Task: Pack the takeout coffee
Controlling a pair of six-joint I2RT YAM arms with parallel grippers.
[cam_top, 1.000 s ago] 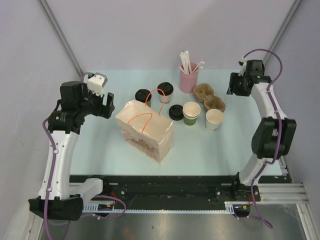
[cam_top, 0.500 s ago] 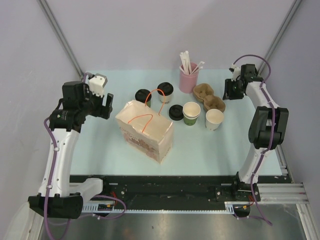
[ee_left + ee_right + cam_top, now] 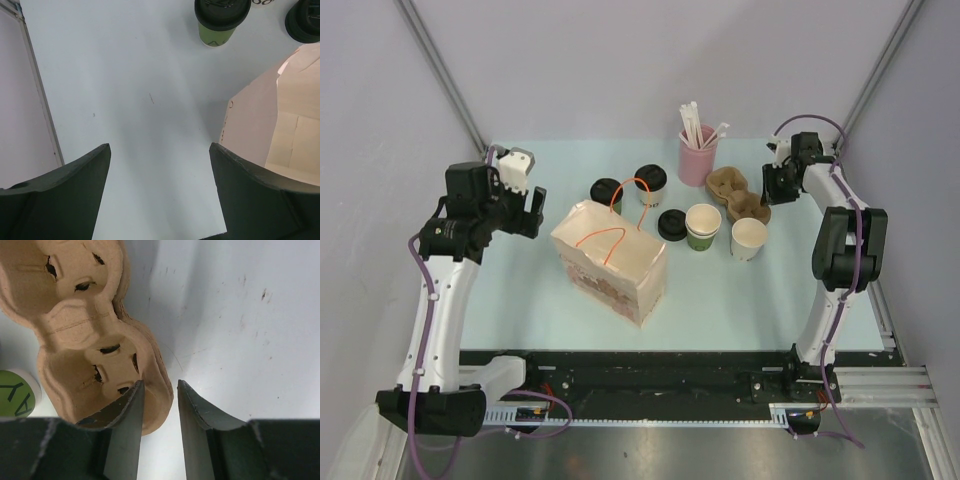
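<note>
1. Closing in over the last second, the right gripper [image 3: 161, 386] reaches the cardboard cup carrier [image 3: 85, 315], fingers narrowly apart astride its end rim, one inside a well, one outside.
2. The green lidded cup [image 3: 606, 192] and the white lidded cup [image 3: 651, 181] stand side by side on the table [image 3: 740, 290], just behind the paper bag [image 3: 610, 262].
3. A loose black lid [image 3: 672, 224], an open green cup [image 3: 703, 228] and an open white cup [image 3: 749, 238] sit between bag and carrier, the pink cup of straws [image 3: 697, 165] behind them.
4. The left gripper [image 3: 159, 147] hovers beside the bag, fingers wide apart, holding nothing.
</note>
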